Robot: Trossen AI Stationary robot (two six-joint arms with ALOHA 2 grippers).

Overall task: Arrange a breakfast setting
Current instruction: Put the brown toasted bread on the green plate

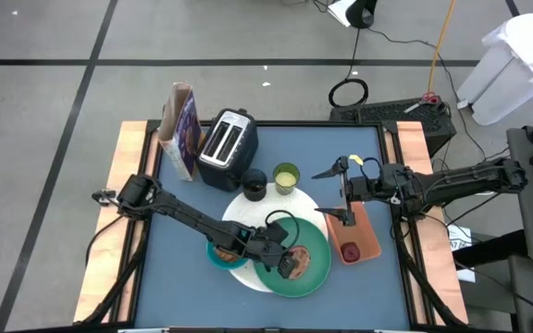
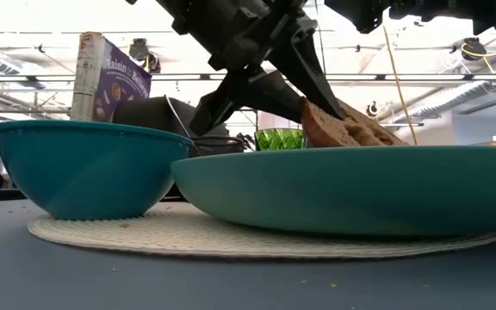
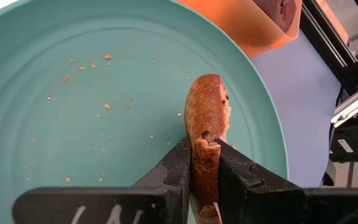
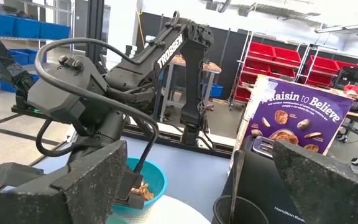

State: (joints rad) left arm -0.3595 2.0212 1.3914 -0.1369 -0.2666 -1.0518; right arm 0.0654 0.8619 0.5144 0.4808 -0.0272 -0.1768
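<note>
My left gripper [image 1: 290, 264] is shut on a brown slice of bread [image 3: 207, 106] over the large green plate [image 1: 317, 248]. The plate lies partly on the white round plate [image 1: 271, 211]. The small teal bowl [image 1: 218, 253] stands against the green plate's left side on the white plate. The black cup [image 1: 254, 185] and the yellow-green cup [image 1: 286, 178] stand at the white plate's far edge. A small red fruit [image 1: 350, 251] lies in the orange tray [image 1: 364, 229]. My right gripper [image 1: 318, 192] is open and empty, above the tray's far end. I cannot make out the spoon. My left gripper pinches the bread slice's two flat faces [image 3: 205, 140] between its two fingers, at the end nearest the gripper. The fingers [image 2: 304, 69] slant down from the table's left. The slice stands on edge above the green plate [image 3: 104, 93]. The rim [image 2: 360, 185] hides its lower part.
A silver-black toaster [image 1: 228, 148] and a purple cereal box [image 1: 181, 129] stand at the far left of the blue table top. Crumbs lie on the green plate. Bare blue table shows at the near left and far right.
</note>
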